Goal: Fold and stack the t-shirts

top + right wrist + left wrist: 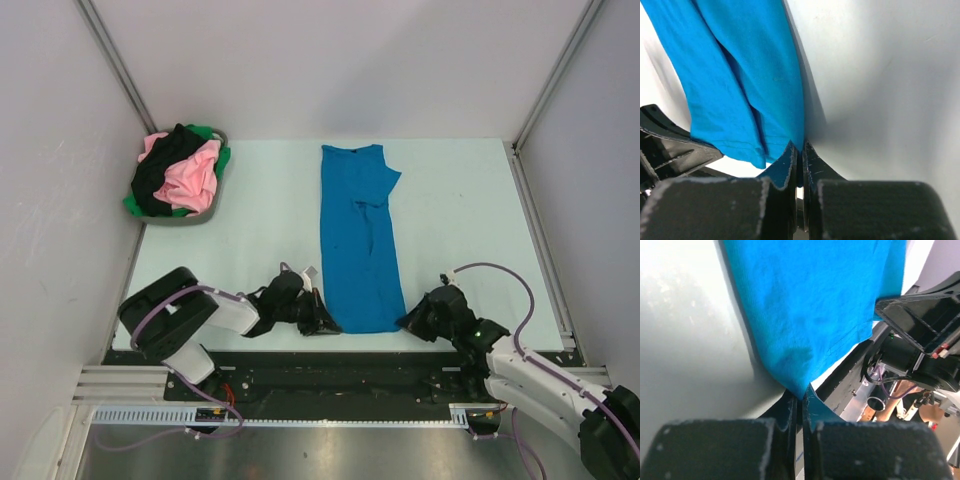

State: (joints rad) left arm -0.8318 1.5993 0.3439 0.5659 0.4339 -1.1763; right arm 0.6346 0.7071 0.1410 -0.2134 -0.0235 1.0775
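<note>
Pinches near-left hem corner of blue t-shirt (355,240) in left claw (322,324); closed tight, only a hairline slit between the fingers (715,450) in left wrist view, a peak of blue cloth caught in it. Pinches near-right hem corner in right claw (408,322); same state, clamped down on cloth, thin slit only in right wrist view. Sits low, about at bench (260,220) level, with both claws at the shirt's 6 o'clock end: left one at roughly 7, right one at roughly 5. Shows hem drawn into a small point at each pinched corner, with shadow on the bench beside it in both wrist views. Shows the opposite claw's black housing just past the hem in each wrist view.

Lies flat otherwise: folded lengthwise into one long narrow strip, running 12 to 6 o'clock near bench centre. Has collar end at 12, a sleeve flap poking toward 3 near the top, and a crease down mid-strip.

Holds the other shirts in round grey basket (190,219) at the bench's 10 o'clock corner, well apart from the strip. Heaped, not folded: pink t-shirt (195,178) on top toward the 3 o'clock side, black t-shirt (160,178) across the 9 o'clock side, green t-shirt (222,155) peeking at the rim around 2 and again around 8.
</note>
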